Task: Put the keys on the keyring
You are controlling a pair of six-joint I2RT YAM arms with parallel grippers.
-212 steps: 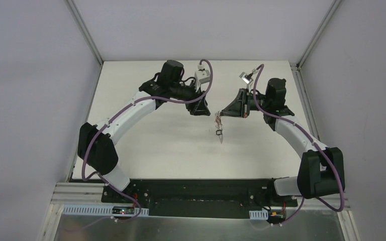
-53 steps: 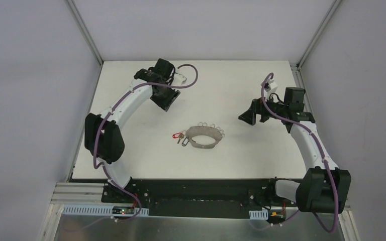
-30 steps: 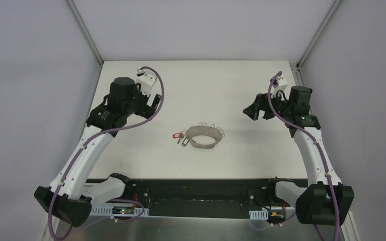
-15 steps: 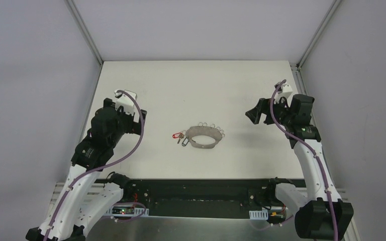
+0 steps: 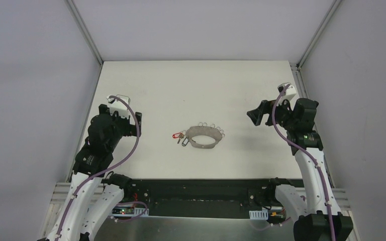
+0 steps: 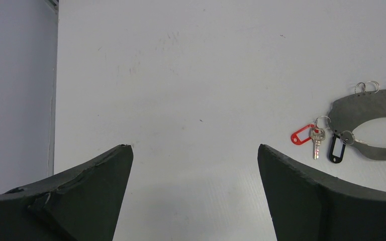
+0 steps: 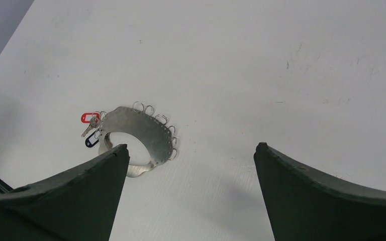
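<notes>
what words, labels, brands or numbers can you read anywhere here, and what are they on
No text can be read in any view.
red key tag: no writing visible.
dark key tag: pale insert looks blank, but too small to be sure.
keyring: plain grey, no marking visible.
small board by the left arm's base: too small and blurred to read.

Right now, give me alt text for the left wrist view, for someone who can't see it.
A grey oval keyring lies on a white table at the picture's right edge, with a red-tagged key and a dark-tagged key at its left end. The left gripper frames the foreground, open and empty.
</notes>
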